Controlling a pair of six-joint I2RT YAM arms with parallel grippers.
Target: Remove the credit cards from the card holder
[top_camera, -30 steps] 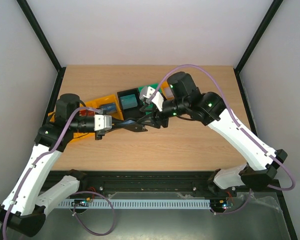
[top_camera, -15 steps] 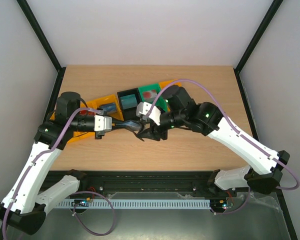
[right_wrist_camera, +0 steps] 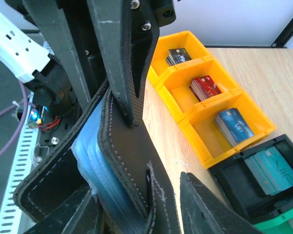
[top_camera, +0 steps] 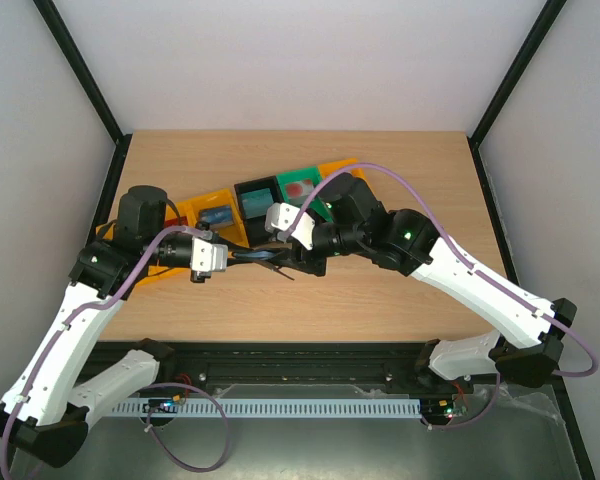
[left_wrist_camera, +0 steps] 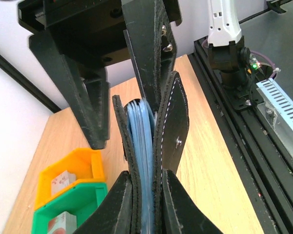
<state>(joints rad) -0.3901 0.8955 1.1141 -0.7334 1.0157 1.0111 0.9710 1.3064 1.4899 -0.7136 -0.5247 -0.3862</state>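
The card holder (left_wrist_camera: pixel 173 122) is black with blue-grey inner pockets (left_wrist_camera: pixel 141 146) and stands on edge. My left gripper (left_wrist_camera: pixel 146 176) is shut on its lower end; in the top view this gripper (top_camera: pixel 250 256) holds the holder (top_camera: pixel 270 257) above the table. My right gripper (right_wrist_camera: pixel 136 192) is open and straddles the holder's other end (right_wrist_camera: pixel 132 156), one finger (right_wrist_camera: pixel 205 204) clear of the cover. In the left wrist view its fingers (left_wrist_camera: pixel 90 97) hang over the holder. Any credit cards inside the pockets are hidden.
A row of bins runs behind the grippers: yellow (top_camera: pixel 195 215), black (top_camera: pixel 242 190), green (top_camera: pixel 325 212). The right wrist view shows stacks of cards in the yellow bins: black (right_wrist_camera: pixel 178 56), red (right_wrist_camera: pixel 205 87), blue (right_wrist_camera: pixel 234 124). The table's front rail (left_wrist_camera: pixel 244 122) is close.
My right gripper has moved only a little at the holder's free end. My left gripper has kept hold of the holder and shifted only slightly.
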